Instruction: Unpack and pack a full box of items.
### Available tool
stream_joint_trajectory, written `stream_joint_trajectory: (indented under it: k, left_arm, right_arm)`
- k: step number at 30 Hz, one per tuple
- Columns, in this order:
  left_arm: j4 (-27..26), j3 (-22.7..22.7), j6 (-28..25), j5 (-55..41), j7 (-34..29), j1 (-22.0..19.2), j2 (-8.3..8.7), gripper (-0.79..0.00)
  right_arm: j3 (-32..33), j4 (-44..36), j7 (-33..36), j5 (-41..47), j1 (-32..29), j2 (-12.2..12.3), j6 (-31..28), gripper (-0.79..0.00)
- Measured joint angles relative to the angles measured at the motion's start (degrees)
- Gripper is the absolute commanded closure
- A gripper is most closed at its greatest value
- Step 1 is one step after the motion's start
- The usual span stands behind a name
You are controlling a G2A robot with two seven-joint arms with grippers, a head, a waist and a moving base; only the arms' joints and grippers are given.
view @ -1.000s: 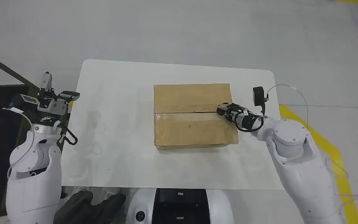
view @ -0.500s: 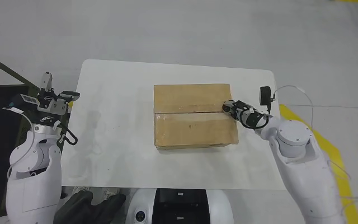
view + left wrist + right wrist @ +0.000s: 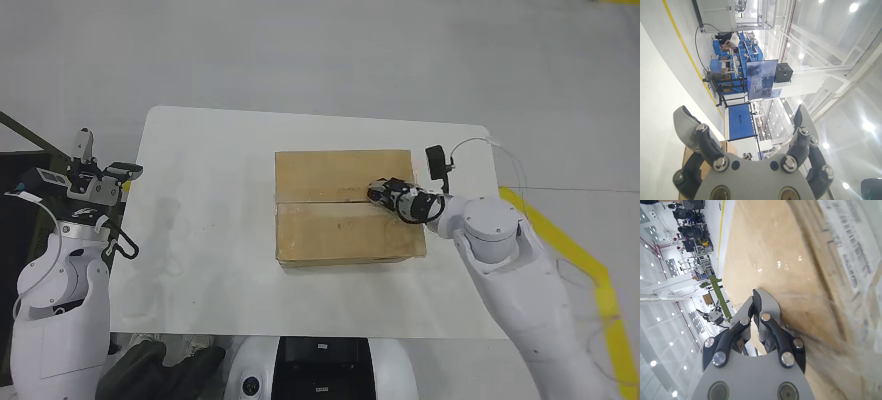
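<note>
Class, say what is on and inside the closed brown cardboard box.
The shut right gripper is over the centre seam of the brown cardboard box; closed flaps hide the contents.

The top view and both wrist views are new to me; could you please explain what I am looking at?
This is a two-armed robot. The top view looks down from above its arms onto a white table bearing one closed cardboard box. Each wrist view comes from a camera on that arm. The right gripper, shut and empty, is near the seam on the box top. The left gripper, open and empty, is off the table's edge, facing the room.
</note>
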Motion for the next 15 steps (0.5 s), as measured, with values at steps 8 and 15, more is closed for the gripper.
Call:
stream_joint_trajectory:
  k: [8,15]
  left_arm:
    - [0.00,0.00,0.00,0.00,0.00,0.00,0.00,-0.785]
    - [0.00,0.00,0.00,0.00,0.00,0.00,0.00,-0.785]
  right_arm:
    - [0.64,0.25,-1.96,0.43,-0.40,-0.03,-0.51,0.000]
    - [5.35,-1.22,-3.01,1.50,-4.10,0.72,-0.93,0.000]
